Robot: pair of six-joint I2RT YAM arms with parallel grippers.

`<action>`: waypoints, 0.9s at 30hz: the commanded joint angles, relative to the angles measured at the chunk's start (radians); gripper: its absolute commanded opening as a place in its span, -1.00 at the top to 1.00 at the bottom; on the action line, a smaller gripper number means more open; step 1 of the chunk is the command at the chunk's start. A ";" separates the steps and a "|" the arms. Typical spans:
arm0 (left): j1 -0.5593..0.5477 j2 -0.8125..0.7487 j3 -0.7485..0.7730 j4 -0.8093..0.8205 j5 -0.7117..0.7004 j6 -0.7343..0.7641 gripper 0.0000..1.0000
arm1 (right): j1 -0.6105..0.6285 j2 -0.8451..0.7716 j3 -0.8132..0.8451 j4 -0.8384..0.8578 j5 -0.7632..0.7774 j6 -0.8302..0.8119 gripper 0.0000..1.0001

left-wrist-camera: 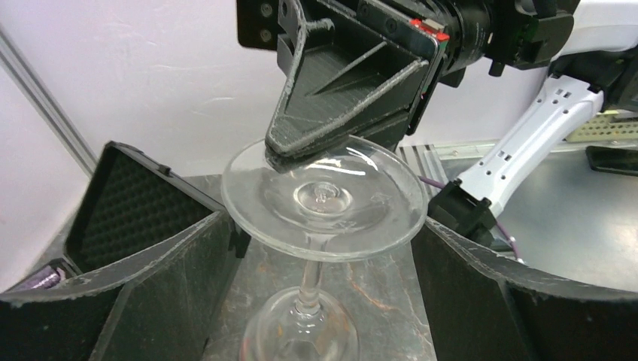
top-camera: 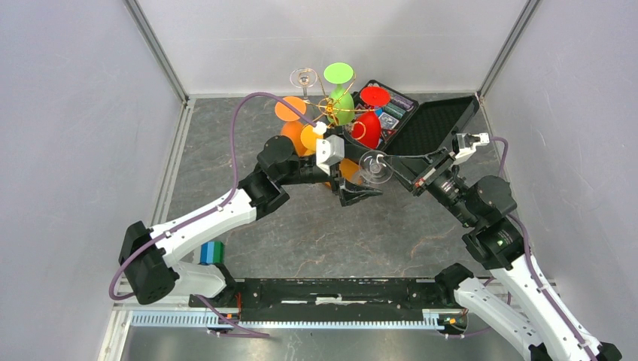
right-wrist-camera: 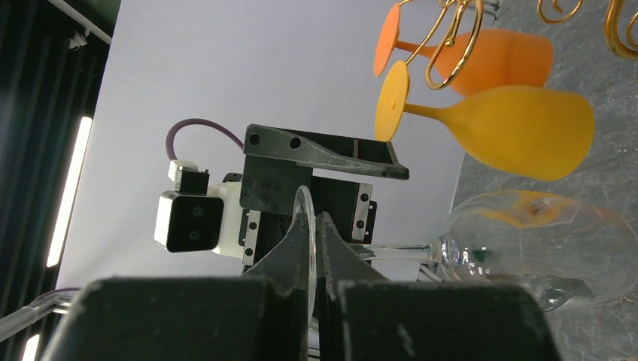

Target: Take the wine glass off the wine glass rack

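The clear wine glass [top-camera: 374, 167] hangs clear of the gold wire wine glass rack [top-camera: 329, 105], just to its front right. My right gripper [right-wrist-camera: 312, 226] is shut on the rim of its flat foot [left-wrist-camera: 325, 199], seen edge-on between the jaws. My left gripper [left-wrist-camera: 323, 226] is open, its two black fingers [left-wrist-camera: 150, 293] standing wide on either side of the stem [left-wrist-camera: 308, 286] without touching it. The bowl [right-wrist-camera: 542, 248] points away from the right gripper, low over the table.
The rack still carries orange glasses [right-wrist-camera: 519, 128], a green one [top-camera: 340, 98], a red one [top-camera: 369, 124] and another clear one [top-camera: 304, 77]. An open black case [top-camera: 429, 124] lies behind the right arm. Grey walls enclose the table.
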 commanded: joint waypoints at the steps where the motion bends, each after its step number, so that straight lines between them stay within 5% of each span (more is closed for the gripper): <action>1: -0.003 -0.043 -0.019 0.138 -0.035 0.006 -0.75 | 0.003 0.001 0.028 0.109 -0.019 0.028 1.00; 27: -0.002 -0.043 -0.001 0.048 -0.009 0.013 0.35 | 0.003 0.020 0.082 0.113 0.003 0.040 1.00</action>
